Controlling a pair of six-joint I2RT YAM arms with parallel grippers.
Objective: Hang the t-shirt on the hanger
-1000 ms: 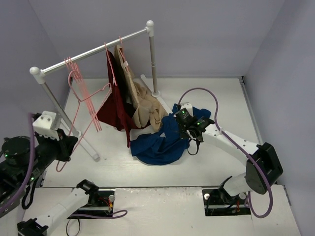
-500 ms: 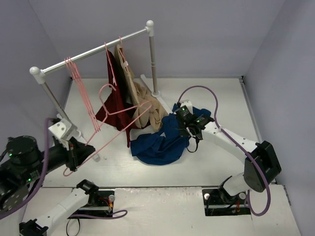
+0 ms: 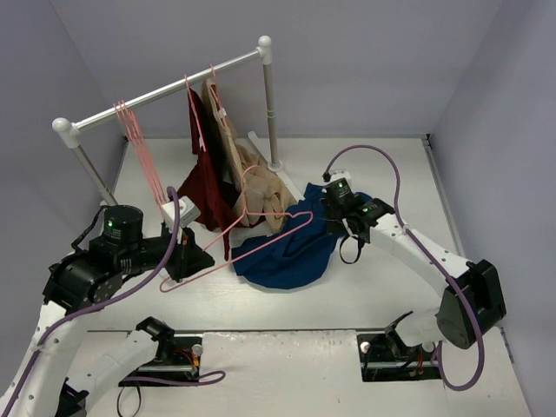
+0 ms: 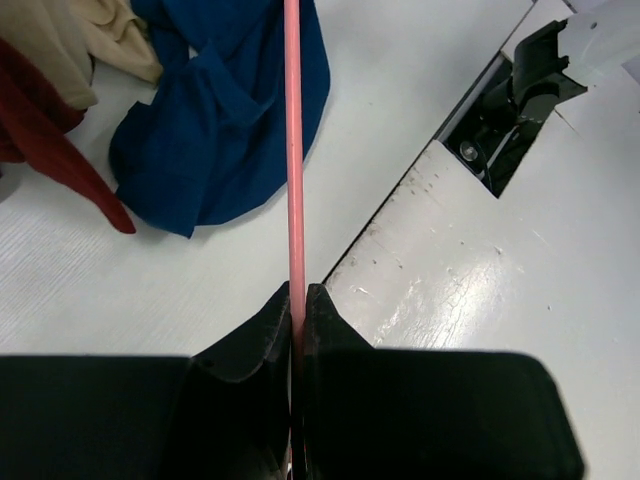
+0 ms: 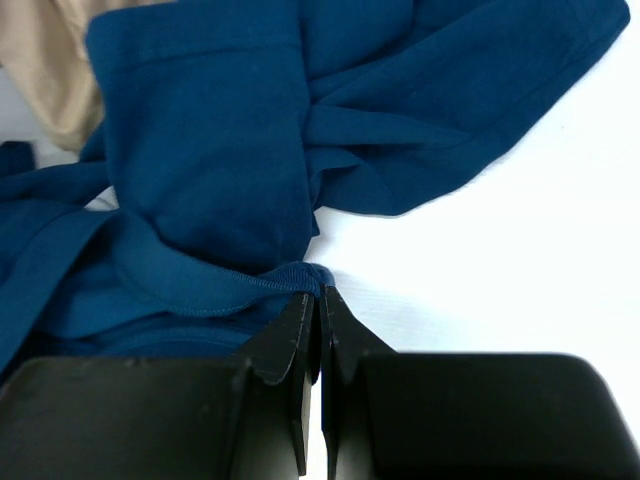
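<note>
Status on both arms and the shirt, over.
Left gripper shut on hanger. Right gripper pinching t-shirt hem; t-shirt heaped on table. Tan garment crowds its far edge.

The t-shirt (image 3: 287, 261) is plain deep blue, without any pattern. The hanger (image 4: 293, 150) is pale pink. One garment (image 3: 204, 193) is dark red, another cloth (image 3: 261, 187) beige. The bench (image 3: 391, 165) is white.

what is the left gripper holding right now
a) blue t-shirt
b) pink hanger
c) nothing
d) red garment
b: in the left wrist view the left gripper is pinched shut on the wire of the pink hanger, and the blue t-shirt lies beyond it, out of its grip.
</note>
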